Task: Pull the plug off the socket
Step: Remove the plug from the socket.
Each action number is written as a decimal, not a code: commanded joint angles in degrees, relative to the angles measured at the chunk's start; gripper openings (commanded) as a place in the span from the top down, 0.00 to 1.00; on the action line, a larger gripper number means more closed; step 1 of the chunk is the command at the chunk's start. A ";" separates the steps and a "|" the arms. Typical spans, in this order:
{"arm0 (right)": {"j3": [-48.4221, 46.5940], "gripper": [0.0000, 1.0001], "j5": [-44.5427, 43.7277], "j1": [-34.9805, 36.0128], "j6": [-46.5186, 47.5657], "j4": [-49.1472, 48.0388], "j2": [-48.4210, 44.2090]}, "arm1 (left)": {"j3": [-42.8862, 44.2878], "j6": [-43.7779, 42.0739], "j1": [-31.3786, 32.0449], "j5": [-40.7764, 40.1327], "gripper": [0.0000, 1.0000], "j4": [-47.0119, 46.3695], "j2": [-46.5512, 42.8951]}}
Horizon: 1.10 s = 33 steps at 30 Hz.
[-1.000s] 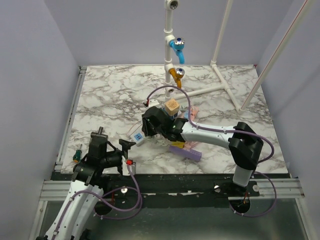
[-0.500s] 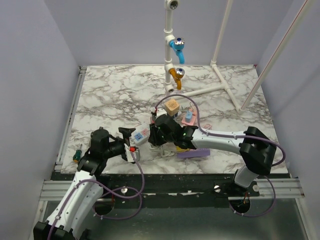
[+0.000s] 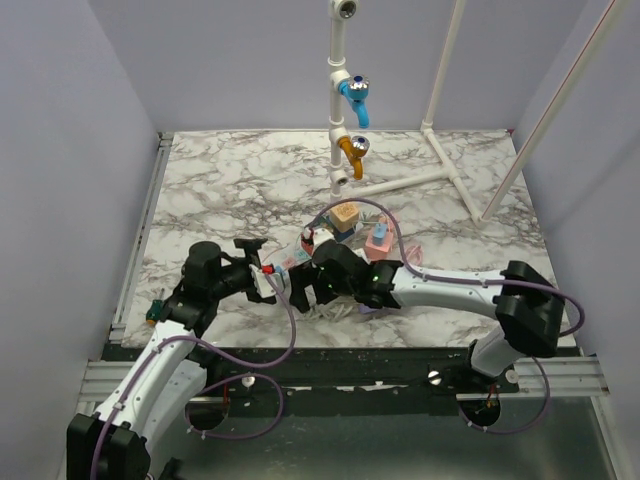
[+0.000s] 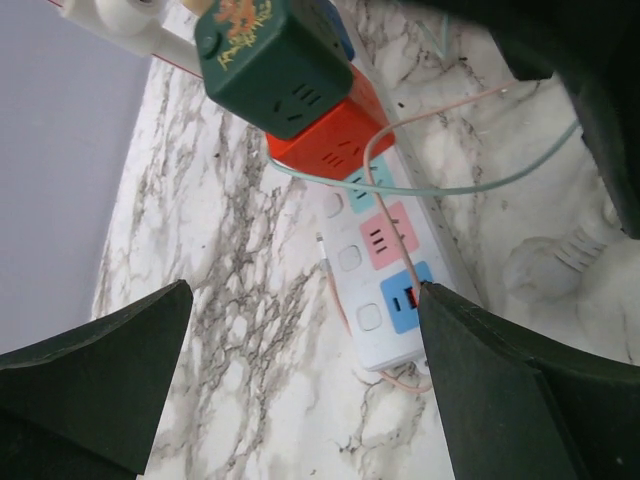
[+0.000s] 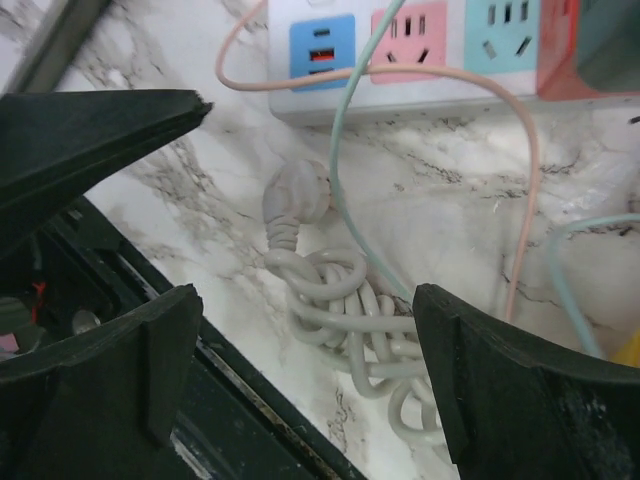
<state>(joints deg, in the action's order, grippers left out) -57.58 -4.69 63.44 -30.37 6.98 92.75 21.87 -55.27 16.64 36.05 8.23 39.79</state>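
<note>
Wide apart and holding nothing, the right jaws hang over the plug, clear of it on both sides. Our left jaws are spread just as far, also with nothing in them, and they frame the blue-socket end of the strip.

The plug lies flat on the counter, out of any socket. It is just beside the strip's long edge and apart from it. Its head points at the strip, near the blue socket, and its long axis runs across the strip's. Its cable trails the other way into a loose coil.

On the strip, the blue, pink and teal sockets face up. A red cube sits in the next place, with a green cube plugged on top. Two thin cords, pink and teal, drape over the strip.

Against a second ago, we see that the left arm has swung in from the near edge to the strip. The right arm has drawn nearer that edge.
</note>
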 commanded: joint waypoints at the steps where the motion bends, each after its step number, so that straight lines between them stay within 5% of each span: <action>1: -1.48 0.04 -5.68 0.42 0.35 3.03 -9.09 | 2.10 2.66 0.41 -2.76 0.02 -3.84 -0.98; 9: -0.88 0.03 -16.08 0.37 -4.10 13.17 -23.16 | 9.66 6.48 0.41 0.40 0.01 5.84 -4.04; 14: -0.25 0.02 -29.40 -0.01 -23.38 34.43 -28.32 | 13.12 6.32 0.58 4.26 0.02 11.32 -5.61; 20: 7.63 0.05 -27.12 -0.15 -44.55 48.64 -35.62 | 15.83 5.35 0.67 4.68 0.01 11.75 -3.41; 33: 16.31 0.07 -33.52 -1.98 -60.75 41.59 -37.57 | 17.91 -3.02 1.96 5.29 0.02 18.73 -3.97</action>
<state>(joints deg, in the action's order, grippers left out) -42.39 -32.32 63.11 -84.68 52.01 54.19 38.09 -54.24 18.02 38.94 22.20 36.82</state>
